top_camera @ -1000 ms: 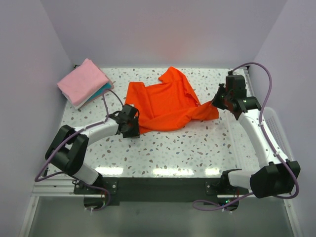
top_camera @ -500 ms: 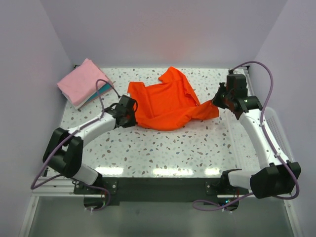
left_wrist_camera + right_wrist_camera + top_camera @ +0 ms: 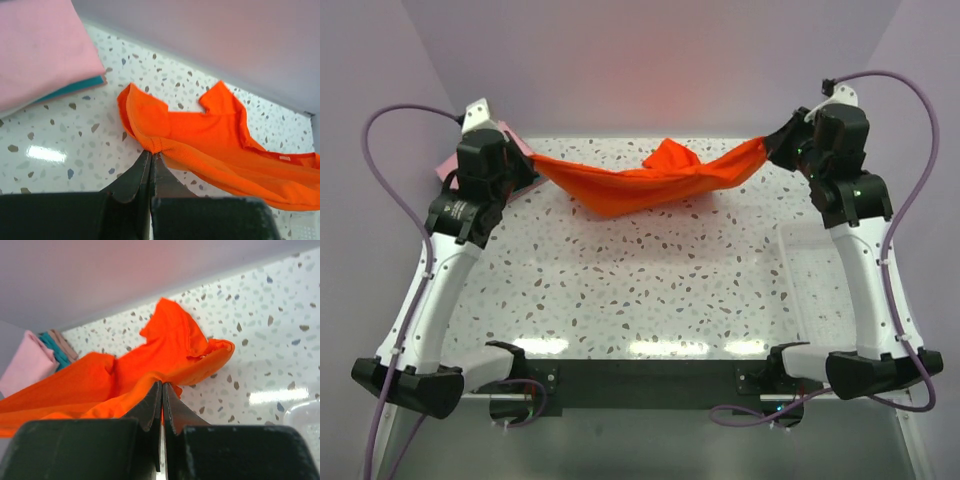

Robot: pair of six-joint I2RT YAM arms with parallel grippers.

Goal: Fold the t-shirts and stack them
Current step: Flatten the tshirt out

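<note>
Change: orange t-shirt (image 3: pixel 645 178), lying crumpled at centre a second ago, now hangs stretched across the upper frame.
Left gripper (image 3: pixel 523 166): pinching its left end.
Right gripper (image 3: pixel 775 146): pinching its right end.
Meaning: probably ready to spread flat for folding.

The bright orange-red t-shirt (image 3: pixel 640 178) hangs bunched and sagging, strung by its two ends across the upper frame. At upper left, a folded pink t-shirt (image 3: pixel 40 50) lies atop a folded teal t-shirt (image 3: pixel 75 89).

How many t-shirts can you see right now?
4: the orange shirt strung between the left gripper and right gripper; a folded pink shirt atop a teal shirt atop a dusky pink-brown one, far left corner. The stack may hide more.
</note>
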